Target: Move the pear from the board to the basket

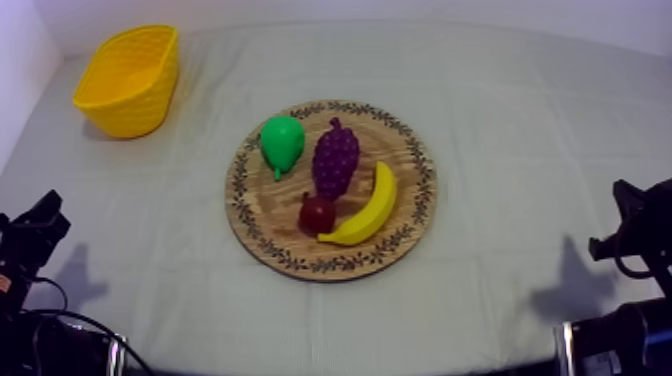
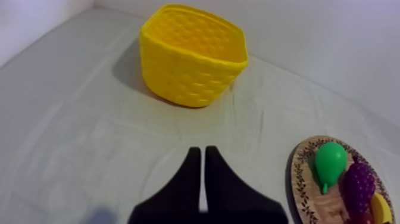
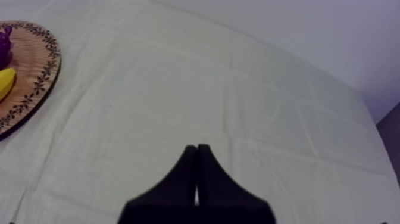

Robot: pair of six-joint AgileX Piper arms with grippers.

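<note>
A green pear (image 1: 281, 142) lies on the upper left part of the round wooden board (image 1: 410, 215) in the middle of the table, beside the purple grapes (image 1: 336, 158). The yellow basket (image 1: 130, 80) stands at the far left corner, with nothing visible inside. My left gripper (image 2: 202, 156) is shut on nothing, resting over bare cloth with the basket (image 2: 191, 53) ahead and the pear (image 2: 329, 162) on the board (image 2: 300, 179) off to its side. My right gripper (image 3: 196, 152) is shut too, over bare cloth away from the board (image 3: 41, 77).
On the board also lie a banana (image 1: 366, 210) and a small red fruit (image 1: 316, 213). Both arms sit low, the left arm (image 1: 30, 250) at the near left and the right arm (image 1: 640, 240) at the near right. White walls border the table's far and left sides.
</note>
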